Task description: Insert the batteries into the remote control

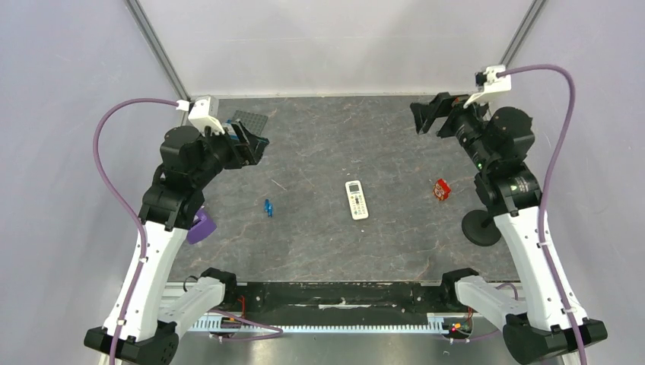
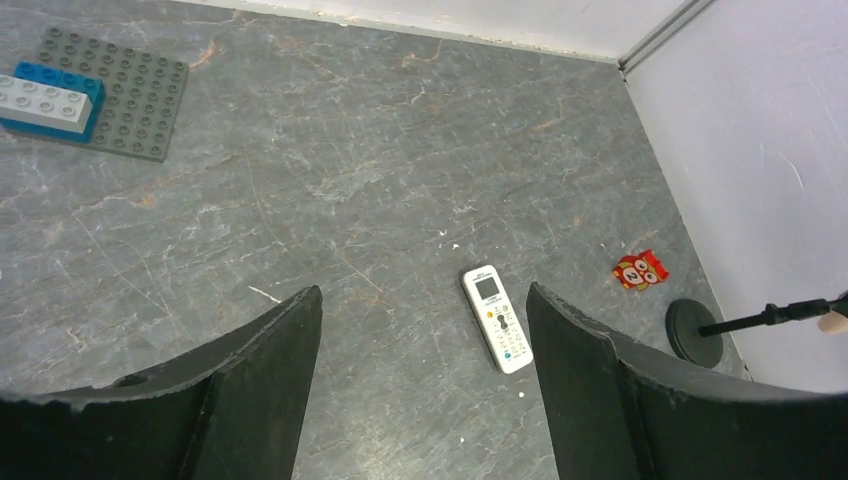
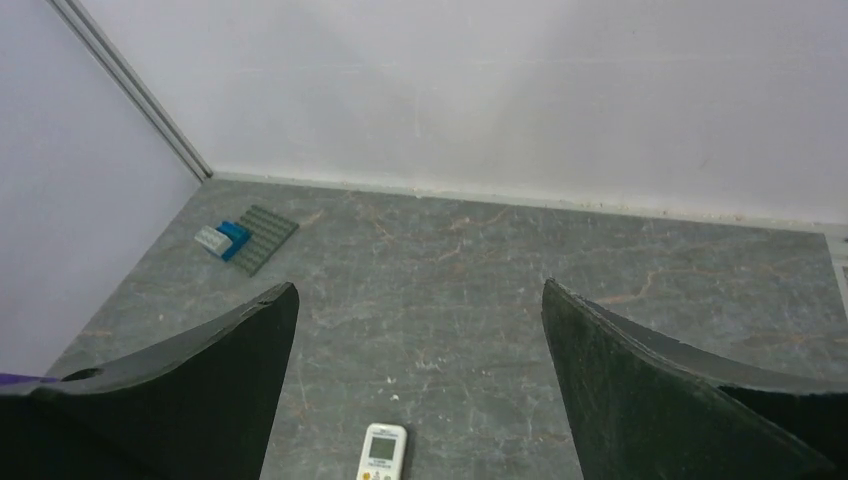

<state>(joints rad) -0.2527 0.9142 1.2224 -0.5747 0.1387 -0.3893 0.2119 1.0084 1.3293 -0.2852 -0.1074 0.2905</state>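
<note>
The white remote control (image 1: 356, 199) lies button side up near the middle of the table; it also shows in the left wrist view (image 2: 497, 317) and at the bottom edge of the right wrist view (image 3: 382, 453). The blue batteries (image 1: 268, 207) lie together on the table left of the remote, out of both wrist views. My left gripper (image 1: 251, 143) is open and empty, raised over the far left. My right gripper (image 1: 427, 112) is open and empty, raised over the far right.
A grey studded plate (image 1: 248, 122) with a blue and white brick (image 2: 45, 97) lies at the far left. A small red-and-white object (image 1: 441, 188) lies right of the remote. A black round stand (image 1: 481, 226) is at the right edge, a purple object (image 1: 201, 226) at the left.
</note>
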